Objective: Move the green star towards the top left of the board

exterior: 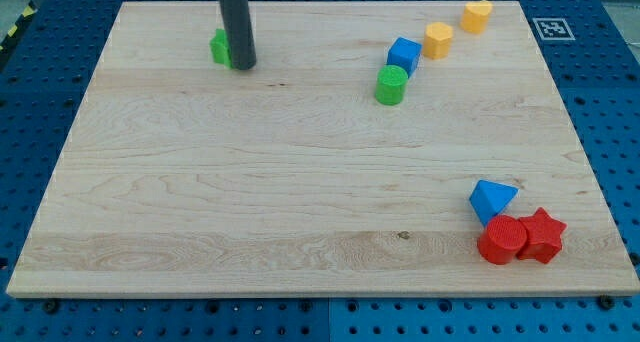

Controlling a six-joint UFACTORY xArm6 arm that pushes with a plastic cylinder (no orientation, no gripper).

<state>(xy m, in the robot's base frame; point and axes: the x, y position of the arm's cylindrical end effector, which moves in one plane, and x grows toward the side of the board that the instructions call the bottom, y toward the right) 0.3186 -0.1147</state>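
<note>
The green star lies near the top left of the wooden board, mostly hidden behind my dark rod. My tip rests on the board touching the star's right side. Only the star's left part shows, so its shape is hard to make out.
A green cylinder, a blue cube, a yellow hexagon and a yellow heart-like block run diagonally at the top right. A blue triangle, red cylinder and red star cluster at the bottom right.
</note>
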